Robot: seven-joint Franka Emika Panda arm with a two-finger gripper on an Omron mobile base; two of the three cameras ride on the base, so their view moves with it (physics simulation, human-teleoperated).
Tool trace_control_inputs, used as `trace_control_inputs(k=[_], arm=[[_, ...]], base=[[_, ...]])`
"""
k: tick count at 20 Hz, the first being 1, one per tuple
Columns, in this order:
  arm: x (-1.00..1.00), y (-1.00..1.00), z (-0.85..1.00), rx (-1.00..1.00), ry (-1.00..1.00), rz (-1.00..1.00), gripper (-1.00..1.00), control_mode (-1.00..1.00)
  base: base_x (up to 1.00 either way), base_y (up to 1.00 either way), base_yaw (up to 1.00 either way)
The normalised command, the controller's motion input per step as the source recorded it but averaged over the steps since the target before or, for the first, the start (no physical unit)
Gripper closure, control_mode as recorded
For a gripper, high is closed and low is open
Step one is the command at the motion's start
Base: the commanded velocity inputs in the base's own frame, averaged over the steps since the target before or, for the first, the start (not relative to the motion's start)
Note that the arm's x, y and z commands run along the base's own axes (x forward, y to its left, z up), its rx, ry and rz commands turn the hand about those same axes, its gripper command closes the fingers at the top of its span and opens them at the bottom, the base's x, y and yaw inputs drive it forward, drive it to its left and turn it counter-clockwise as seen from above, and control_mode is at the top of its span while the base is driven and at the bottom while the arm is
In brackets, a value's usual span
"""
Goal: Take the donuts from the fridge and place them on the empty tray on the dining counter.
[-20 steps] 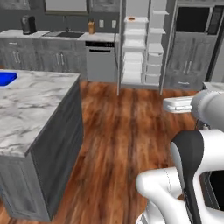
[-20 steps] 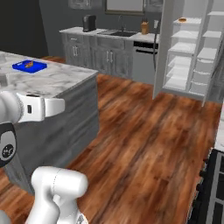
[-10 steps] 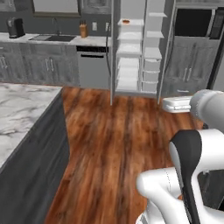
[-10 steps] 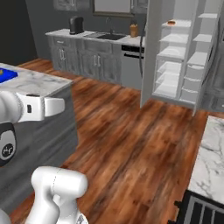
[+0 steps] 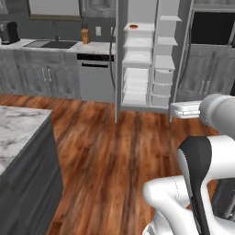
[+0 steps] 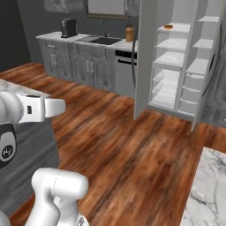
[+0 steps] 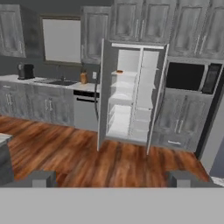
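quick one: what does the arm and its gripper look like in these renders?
White, rounded glossy links with dark grey to black joint sections on the arm. A round dark cap with a small pale logo sits on a joint in the right base view. The gripper has two small blocky dark grey fingers. No cables visible.

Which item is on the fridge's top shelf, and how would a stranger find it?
Find the open fridge right of the dishwasher. On its top left shelf sits one small round orange-brown item, too small to identify. It is the sole coloured thing among otherwise bare white shelves.
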Motion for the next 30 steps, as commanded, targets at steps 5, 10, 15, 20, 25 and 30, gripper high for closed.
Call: trace_control_inputs(k=[5,10,15,20,25,30], arm=[[0.0,0.0,0.0,0.0,0.0,0.0,-1.0,1.0],[0.0,0.0,0.0,0.0,0.0,0.0,-1.0,1.0],[0.0,0.0,0.0,0.0,0.0,0.0,-1.0,1.0],[0.0,0.0,0.0,0.0,0.0,0.0,-1.0,1.0],[0.0,0.0,0.0,0.0,0.0,0.0,-1.0,1.0],[0.0,0.0,0.0,0.0,0.0,0.0,-1.0,1.0]], base=[[1.0,-0.56,0.11],[1.0,-0.59,0.12],[1.0,-0.65,0.12],[1.0,-0.72,0.1],[1.0,-0.73,0.11],[1.0,-0.72,0.11]])
